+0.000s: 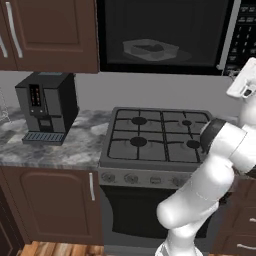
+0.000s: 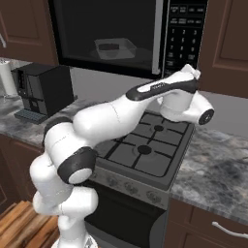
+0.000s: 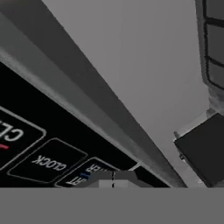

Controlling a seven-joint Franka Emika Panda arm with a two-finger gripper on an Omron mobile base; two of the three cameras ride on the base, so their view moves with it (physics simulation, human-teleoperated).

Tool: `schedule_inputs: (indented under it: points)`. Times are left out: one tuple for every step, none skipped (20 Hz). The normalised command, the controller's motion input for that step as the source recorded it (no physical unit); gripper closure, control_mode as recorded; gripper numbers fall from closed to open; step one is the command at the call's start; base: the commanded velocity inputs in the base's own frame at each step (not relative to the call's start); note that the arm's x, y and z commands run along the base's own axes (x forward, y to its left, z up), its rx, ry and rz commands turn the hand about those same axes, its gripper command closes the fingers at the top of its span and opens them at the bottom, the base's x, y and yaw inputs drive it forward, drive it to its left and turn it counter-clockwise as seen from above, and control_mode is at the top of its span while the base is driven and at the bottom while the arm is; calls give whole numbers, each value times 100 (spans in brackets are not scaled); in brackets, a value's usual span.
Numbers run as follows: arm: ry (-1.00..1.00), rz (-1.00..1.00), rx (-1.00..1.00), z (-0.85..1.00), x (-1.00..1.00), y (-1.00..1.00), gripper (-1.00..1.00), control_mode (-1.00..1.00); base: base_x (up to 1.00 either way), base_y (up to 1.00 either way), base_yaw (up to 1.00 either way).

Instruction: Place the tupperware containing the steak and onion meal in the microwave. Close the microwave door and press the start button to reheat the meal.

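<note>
Pressing at the microwave (image 2: 126, 34) keypad strip (image 3: 48, 157), the gripper (image 3: 113, 180) has jaws together; the tupperware (image 1: 150, 50) sits behind the closed microwave door (image 1: 160, 35).

The left base view looked forward and down from behind the arm (image 1: 210, 190), which rose at lower right, with the stove (image 1: 155, 137) at centre and the microwave (image 1: 165, 35) along the top. The right base view took the same stove (image 2: 150, 150) and microwave (image 2: 126, 34) from the other side, the arm at lower left. The hand view sat very close to the keypad (image 3: 48, 153), tilted.
</note>
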Motion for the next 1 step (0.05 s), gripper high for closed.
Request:
schedule_inputs:
  points:
    - [-14,-28,-17,-14,49,18,100,-100,0,0,0]
